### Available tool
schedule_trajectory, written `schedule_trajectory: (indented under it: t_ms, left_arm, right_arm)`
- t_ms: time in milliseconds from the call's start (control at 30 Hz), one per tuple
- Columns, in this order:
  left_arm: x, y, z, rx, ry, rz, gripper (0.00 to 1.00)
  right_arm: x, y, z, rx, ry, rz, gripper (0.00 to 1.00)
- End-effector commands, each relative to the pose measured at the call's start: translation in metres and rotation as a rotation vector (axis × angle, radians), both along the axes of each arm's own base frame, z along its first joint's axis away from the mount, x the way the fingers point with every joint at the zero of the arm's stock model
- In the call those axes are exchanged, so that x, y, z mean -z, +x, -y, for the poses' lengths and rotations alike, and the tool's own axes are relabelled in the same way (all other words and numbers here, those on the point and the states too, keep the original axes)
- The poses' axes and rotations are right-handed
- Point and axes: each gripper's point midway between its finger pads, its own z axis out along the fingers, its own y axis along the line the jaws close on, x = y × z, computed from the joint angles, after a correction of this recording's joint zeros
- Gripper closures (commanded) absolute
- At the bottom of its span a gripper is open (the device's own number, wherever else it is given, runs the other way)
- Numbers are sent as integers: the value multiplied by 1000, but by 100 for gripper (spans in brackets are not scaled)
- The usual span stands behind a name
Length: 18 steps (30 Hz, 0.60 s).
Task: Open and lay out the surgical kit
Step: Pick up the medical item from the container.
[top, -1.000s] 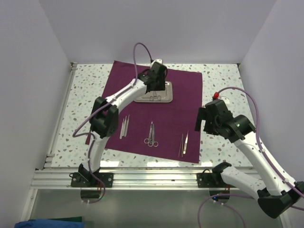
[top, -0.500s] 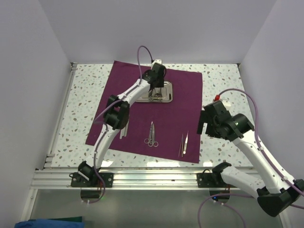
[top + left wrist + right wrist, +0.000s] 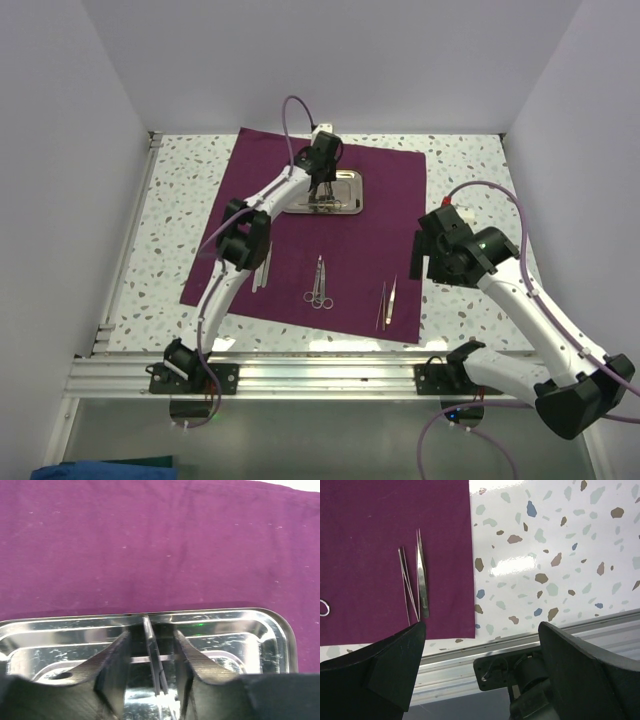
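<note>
The left gripper (image 3: 151,636) sits low inside the steel tray (image 3: 225,612). Its jaws are drawn narrow but not closed. A thin steel instrument (image 3: 159,677) lies in the gap between them, with a sliver of space on either side, so nothing is clamped yet. The instrument's long axis runs straight ahead from the wrist, along the slot between the fingers rather than across it, so I judge that closing would pinch it by its flanks. From this close I cannot tell whether it is scissors or forceps. The tray rests on the maroon cloth (image 3: 150,540), which spreads out beyond the fingertips.

The right gripper (image 3: 482,630) is spread wide and holds nothing. It hovers astride the cloth's edge, one finger over the cloth and the other over the bare speckled table (image 3: 545,555). A pair of tweezers (image 3: 422,575) lies ahead of it and to one side, with its tips pointing away. The tray is well apart from this gripper, so the left arm is plainly the nearer one for the instrument in the tray.
</note>
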Motion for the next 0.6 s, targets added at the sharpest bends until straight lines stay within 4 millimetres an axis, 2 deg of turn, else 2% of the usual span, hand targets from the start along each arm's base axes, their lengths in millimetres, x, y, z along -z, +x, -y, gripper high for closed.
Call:
schedule_trajectory:
  t_ms: [0,167,300,400,567]
  left_arm:
    - [41,-7,-27,-15,98,-83,61]
    - [68,-28,-39,15,188,-189,71]
    - [90,-52,-54,41,296,-285,73]
    - [95,-63,-58,75,358,-315,75]
    - [93,-71,-61,102,390,-337,85]
  right_arm:
    - [-10,10,0,-1,-2,44,2]
    - [-8,13,-1,-7,-6,48,2]
    - [-5,13,-2,-11,4,52,2]
    - [-3,12,-3,-16,12,55,2]
    - [-2,11,-4,-23,23,59,2]
